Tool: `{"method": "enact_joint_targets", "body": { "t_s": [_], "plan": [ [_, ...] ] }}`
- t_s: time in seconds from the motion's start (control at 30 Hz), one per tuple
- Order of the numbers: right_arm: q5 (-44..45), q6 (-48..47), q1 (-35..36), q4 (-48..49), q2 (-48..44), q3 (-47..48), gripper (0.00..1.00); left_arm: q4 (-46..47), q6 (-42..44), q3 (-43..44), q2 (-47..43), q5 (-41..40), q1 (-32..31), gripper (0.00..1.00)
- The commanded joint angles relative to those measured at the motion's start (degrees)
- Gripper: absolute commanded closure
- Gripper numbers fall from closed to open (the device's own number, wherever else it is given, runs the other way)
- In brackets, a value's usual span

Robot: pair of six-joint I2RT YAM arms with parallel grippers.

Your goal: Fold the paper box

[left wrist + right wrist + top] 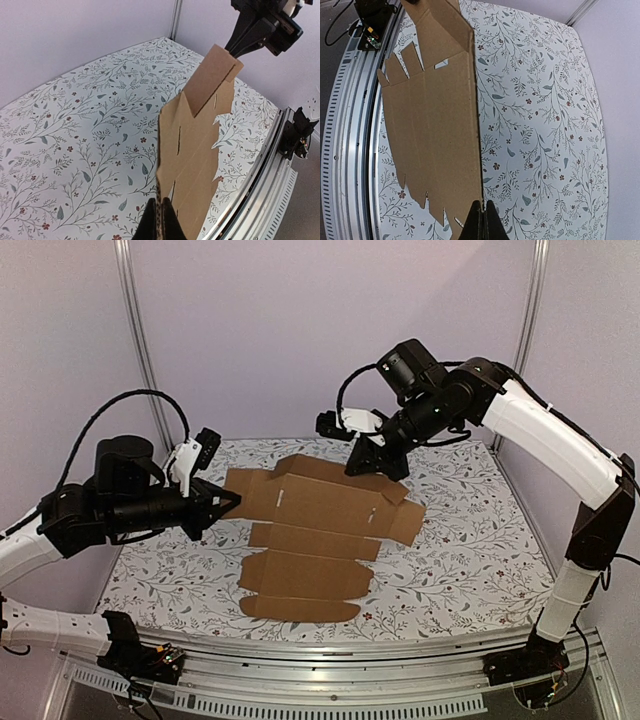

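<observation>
Left pincer (231,503) clamps the paper box (312,508) at its left edge, right pincer (373,464) its far edge.

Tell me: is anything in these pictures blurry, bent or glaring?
Top view: soft even light, no glare, only a faint shadow under the cardboard sheet; the table bows at its front edge. Left wrist view: the metal rail curves, and the left gripper at the bottom is dark and soft. Right wrist view: the rail bends strongly; the right gripper is a dark silhouette.
</observation>
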Motion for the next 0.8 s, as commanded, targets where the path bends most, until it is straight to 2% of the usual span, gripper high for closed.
{"method": "enact_joint_targets", "body": {
  "t_s": [0.0, 0.1, 0.3, 0.47, 0.6, 0.77],
  "plan": [
    [-2.59, 0.76, -0.06, -1.40, 0.05, 0.86, 1.00, 0.13, -0.15, 0.55, 0.81, -0.99, -1.06, 1.00],
    [-1.64, 1.44, 0.29, -1.00, -0.17, 0.24, 1.00, 0.03, -0.44, 0.72, 1.17, -1.63, -1.06, 0.99],
    [3.00, 3.04, 1.61, 3.62, -2.54, -4.71, 1.00, -1.27, -1.67, 1.68, 3.03, -2.83, -1.06, 0.64],
    [8.55, 4.28, 3.13, 6.04, -3.51, -8.17, 1.00, -2.09, -2.69, 2.22, 3.78, -4.53, -1.06, 0.45],
    [12.99, 5.26, 4.58, 9.51, -4.11, -12.39, 1.00, -2.59, -3.90, 2.31, 3.80, -6.89, -1.06, 0.38],
    [15.65, 6.47, 5.52, 13.35, -4.99, -16.97, 1.00, -3.94, -6.44, 1.87, 4.71, -10.37, -1.06, 0.34]
  ]
}}
